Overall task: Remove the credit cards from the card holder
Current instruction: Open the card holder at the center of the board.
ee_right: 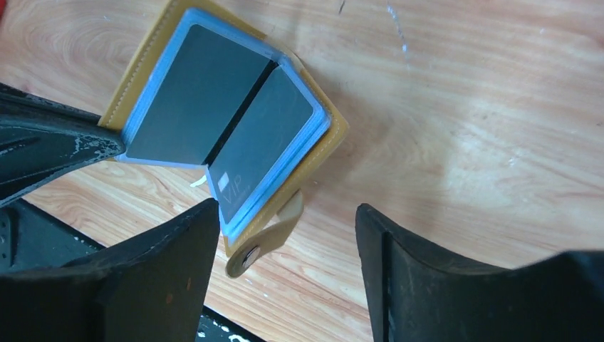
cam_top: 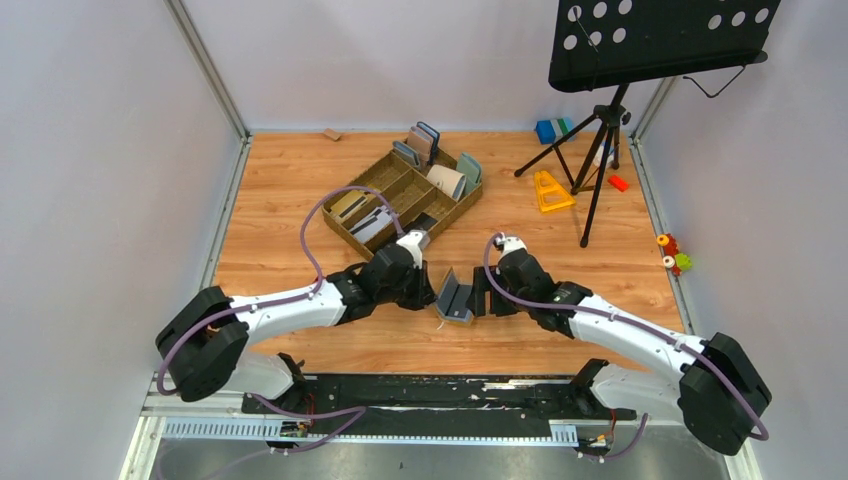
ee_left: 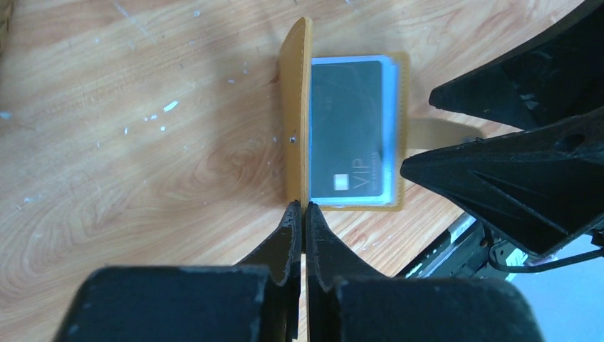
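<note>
The mustard-yellow card holder stands open in a V on the wooden table between my two arms. Dark grey credit cards sit in its blue sleeves, one marked VIP. My left gripper is shut on the near edge of the holder's upright left flap. My right gripper is open beside the holder's right flap, with the snap strap lying between its fingers and not touching either of them. Its left finger is close to the VIP card's corner.
A brown divided organiser tray with upright wallets stands behind the holder. A black tripod stand, a yellow piece, a red piece and small toys lie at the right. A black rail runs along the near edge.
</note>
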`<state>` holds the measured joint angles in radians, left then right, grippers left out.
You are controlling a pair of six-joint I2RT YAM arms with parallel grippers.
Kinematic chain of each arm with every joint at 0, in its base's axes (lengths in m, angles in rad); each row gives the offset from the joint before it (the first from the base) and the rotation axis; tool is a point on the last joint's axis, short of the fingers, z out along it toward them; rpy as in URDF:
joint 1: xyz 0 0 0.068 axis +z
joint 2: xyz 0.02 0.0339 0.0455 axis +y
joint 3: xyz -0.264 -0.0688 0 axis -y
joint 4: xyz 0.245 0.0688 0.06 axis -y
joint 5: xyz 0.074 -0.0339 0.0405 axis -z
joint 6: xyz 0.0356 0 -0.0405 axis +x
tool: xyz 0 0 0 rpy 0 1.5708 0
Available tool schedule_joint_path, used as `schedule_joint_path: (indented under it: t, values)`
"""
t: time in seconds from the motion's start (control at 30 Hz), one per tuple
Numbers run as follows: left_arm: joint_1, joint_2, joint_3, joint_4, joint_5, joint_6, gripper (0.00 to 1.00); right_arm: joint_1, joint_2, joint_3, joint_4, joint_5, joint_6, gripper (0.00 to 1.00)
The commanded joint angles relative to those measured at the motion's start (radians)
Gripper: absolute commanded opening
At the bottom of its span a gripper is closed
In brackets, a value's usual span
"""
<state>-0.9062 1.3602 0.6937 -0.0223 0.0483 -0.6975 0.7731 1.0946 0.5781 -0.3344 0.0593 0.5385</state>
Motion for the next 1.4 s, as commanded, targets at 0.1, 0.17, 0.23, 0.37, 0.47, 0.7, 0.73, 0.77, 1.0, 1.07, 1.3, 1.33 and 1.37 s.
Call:
schedule_joint_path:
  t: [0.1, 0.17, 0.23, 0.37, 0.47, 0.7, 0.73, 0.77, 1.0, 1.07, 1.3, 1.33, 1.37]
  values:
    - [0.005, -0.051, -0.091, 0.131, 0.01, -0.11, 0.0, -0.03, 0.016, -0.133, 0.303, -0.168, 0.159, 0.75]
    - [0.004, -0.049, -0.094, 0.132, 0.013, -0.111, 0.0, -0.035, 0.029, -0.161, 0.378, -0.191, 0.193, 0.79]
    - [0.004, -0.048, -0.099, 0.147, 0.036, -0.11, 0.0, -0.039, 0.045, -0.182, 0.443, -0.219, 0.217, 0.79]
    - [0.004, -0.049, -0.1, 0.169, 0.075, -0.105, 0.0, -0.04, 0.09, -0.176, 0.469, -0.232, 0.23, 0.48]
    - [0.004, -0.067, -0.103, 0.176, 0.083, -0.104, 0.01, -0.041, 0.107, -0.178, 0.469, -0.223, 0.226, 0.28]
    - [0.003, -0.055, -0.123, 0.256, 0.164, -0.136, 0.1, -0.041, 0.139, -0.19, 0.522, -0.241, 0.212, 0.18]
    - [0.003, -0.051, -0.124, 0.262, 0.169, -0.138, 0.1, -0.041, 0.139, -0.19, 0.528, -0.243, 0.21, 0.18]
    - [0.003, -0.048, -0.126, 0.272, 0.173, -0.143, 0.1, -0.041, 0.138, -0.194, 0.535, -0.245, 0.207, 0.19]
    - [0.003, -0.047, -0.147, 0.276, 0.149, -0.146, 0.05, -0.04, 0.095, -0.238, 0.577, -0.244, 0.216, 0.43]
    - [0.003, -0.05, -0.156, 0.255, 0.114, -0.146, 0.04, -0.041, 0.064, -0.249, 0.572, -0.229, 0.219, 0.47]
    - [0.004, -0.063, -0.148, 0.233, 0.12, -0.13, 0.03, -0.044, -0.01, -0.246, 0.521, -0.212, 0.204, 0.74]
    - [0.004, -0.067, -0.142, 0.215, 0.111, -0.122, 0.03, -0.044, -0.02, -0.249, 0.52, -0.212, 0.208, 0.76]
    - [0.004, -0.071, -0.139, 0.202, 0.106, -0.116, 0.03, -0.044, -0.028, -0.253, 0.52, -0.214, 0.213, 0.77]
